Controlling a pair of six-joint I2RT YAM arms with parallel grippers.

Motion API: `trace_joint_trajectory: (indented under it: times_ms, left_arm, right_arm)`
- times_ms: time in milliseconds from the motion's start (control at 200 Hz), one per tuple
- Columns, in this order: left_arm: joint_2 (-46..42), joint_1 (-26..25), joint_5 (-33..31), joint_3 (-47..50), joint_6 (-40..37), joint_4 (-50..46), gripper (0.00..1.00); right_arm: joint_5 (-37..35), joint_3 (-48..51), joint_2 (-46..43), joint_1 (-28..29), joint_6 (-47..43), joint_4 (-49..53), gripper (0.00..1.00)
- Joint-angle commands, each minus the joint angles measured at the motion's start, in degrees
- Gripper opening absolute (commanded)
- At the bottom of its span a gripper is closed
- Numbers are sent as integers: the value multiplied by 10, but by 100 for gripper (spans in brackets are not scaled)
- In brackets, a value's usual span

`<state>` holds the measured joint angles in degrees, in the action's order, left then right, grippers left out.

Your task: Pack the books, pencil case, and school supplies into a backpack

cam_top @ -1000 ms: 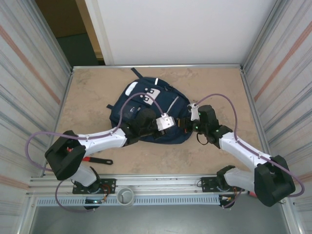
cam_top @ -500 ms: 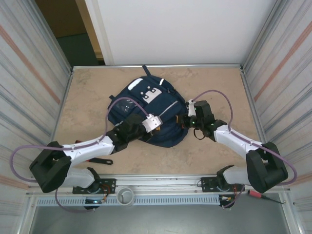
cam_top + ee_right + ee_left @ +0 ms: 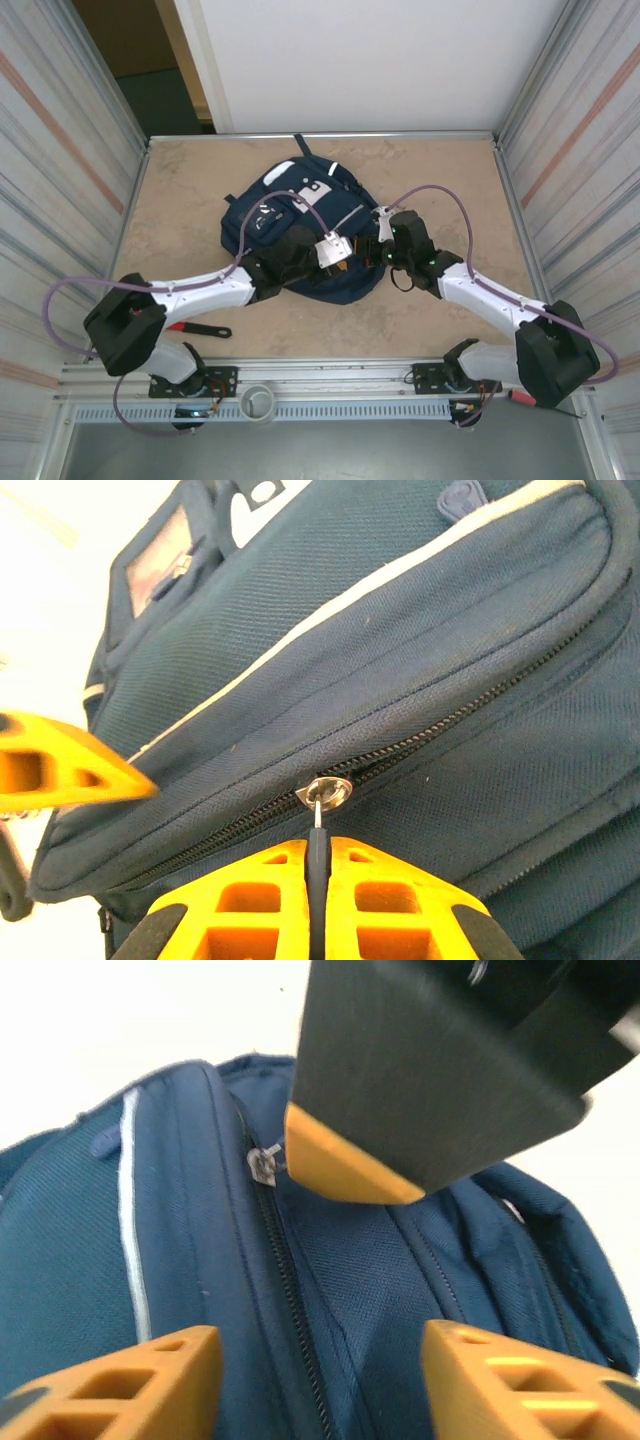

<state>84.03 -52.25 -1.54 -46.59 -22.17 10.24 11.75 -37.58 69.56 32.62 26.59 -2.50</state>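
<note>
The navy backpack lies flat in the middle of the table, its white patches facing up. My right gripper is shut on the black zip pull, whose metal slider sits on a closed zip just past the fingertips. In the top view the right gripper is at the backpack's right edge. My left gripper stands open over the blue fabric and a zip line, its fingers apart with nothing between them. It faces the right gripper closely. Books, pencil case and supplies are out of view.
A red-and-black wrench lies near the left arm's base. A red-handled screwdriver rests on the rail at the front right. Corrugated metal walls close in both sides, and bare tabletop surrounds the backpack.
The backpack has turned slightly. The left gripper has moved right, closer to the right gripper. The right gripper has shifted slightly left, still holding the zip pull.
</note>
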Motion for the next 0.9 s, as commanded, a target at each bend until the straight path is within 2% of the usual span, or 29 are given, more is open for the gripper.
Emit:
trace_joint_trajectory:
  times_ms: [0, 125, 205, 341, 441, 506, 616, 681, 781, 892]
  left_arm:
    - [17, 2, -24, -11, -23, 22, 41]
    - [14, 14, -25, -6, -26, 25, 15]
    - [-9, 23, -11, 13, -24, 31, 3]
    - [-75, 54, 28, 75, -10, 77, 1]
    - [-126, 101, 72, 127, 20, 119, 1]
    - [-145, 125, 88, 144, 34, 128, 7]
    - [-152, 129, 106, 134, 26, 103, 36]
    - [-148, 124, 121, 115, 23, 77, 47]
    - [-135, 95, 110, 83, -2, 42, 58]
    - [-103, 65, 94, 51, -34, 20, 63]
  right_arm:
    - [5, 5, -34, 9, 9, -30, 0]
    - [-12, 11, -38, 6, -5, -19, 0]
    - [-27, 9, -32, -10, -17, 5, 0]
    - [-8, 11, -16, -72, -28, 19, 0]
    - [-7, -2, -5, -92, -42, 24, 0]
    - [3, -10, 2, -92, -43, 19, 0]
    - [23, -18, 15, -75, -40, 2, 0]
    - [27, -21, 19, -61, -40, -3, 0]
    - [30, -20, 15, -44, -37, -13, 0]
    - [34, -19, 9, -31, -30, -20, 0]
